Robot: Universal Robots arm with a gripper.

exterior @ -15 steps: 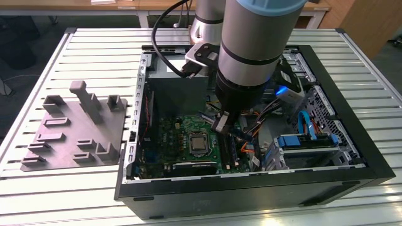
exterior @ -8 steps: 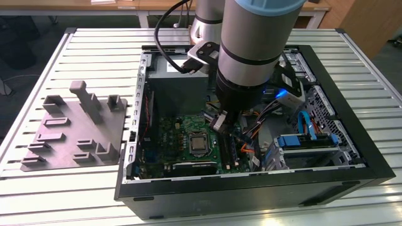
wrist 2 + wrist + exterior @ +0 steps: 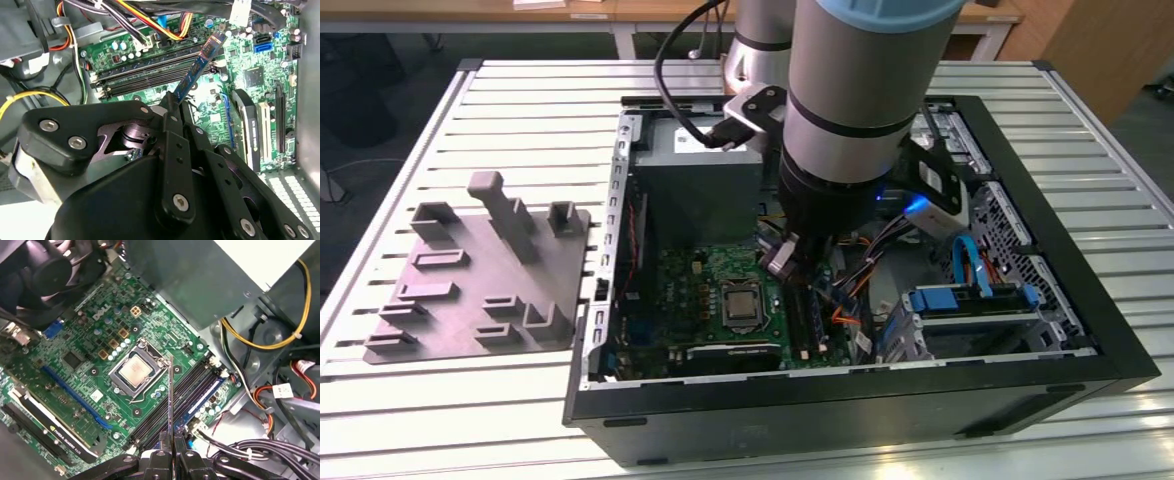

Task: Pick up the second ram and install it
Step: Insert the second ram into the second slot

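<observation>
Clamping 1 second ram (image 3: 169, 395) between 2 fingers (image 3: 162, 446), the tool (image 3: 171, 442) hangs over 1 motherboard (image 3: 90, 375).

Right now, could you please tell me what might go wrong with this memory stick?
The claw grips the memory stick by one end, so it may tilt or slip when pressed. It sits at an angle to the slots, so it could seat crookedly. Loose wires nearby might snag.
</observation>
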